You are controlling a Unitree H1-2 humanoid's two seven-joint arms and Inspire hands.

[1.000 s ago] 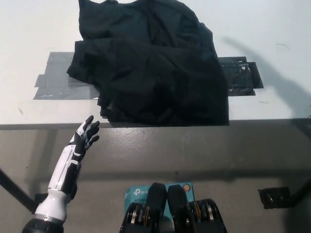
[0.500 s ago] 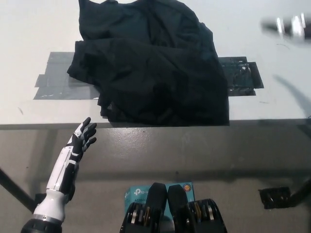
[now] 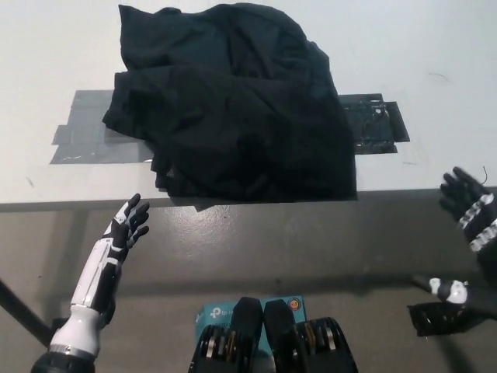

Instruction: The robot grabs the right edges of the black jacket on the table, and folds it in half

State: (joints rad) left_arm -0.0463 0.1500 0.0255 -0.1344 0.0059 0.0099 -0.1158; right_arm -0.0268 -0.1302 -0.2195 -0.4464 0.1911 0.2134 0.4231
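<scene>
right robot hand (image 3: 466,203) now shows below the table (image 3: 435,47) edge, fingers spread, holding nothing; left robot hand (image 3: 128,225) likewise released; black jacket (image 3: 233,109) already lies folded

Teal box (image 3: 248,309) on floor: "tp-link" logo, partly hidden.

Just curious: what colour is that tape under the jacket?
Grey tape, clearest in the head view.

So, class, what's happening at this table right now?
A black jacket lies bunched on the white table, over strips of grey tape. Neither robot hand touches it. The left hand hovers open below the table's near edge, and the right hand is open at the right edge of the picture, also off the table.
</scene>
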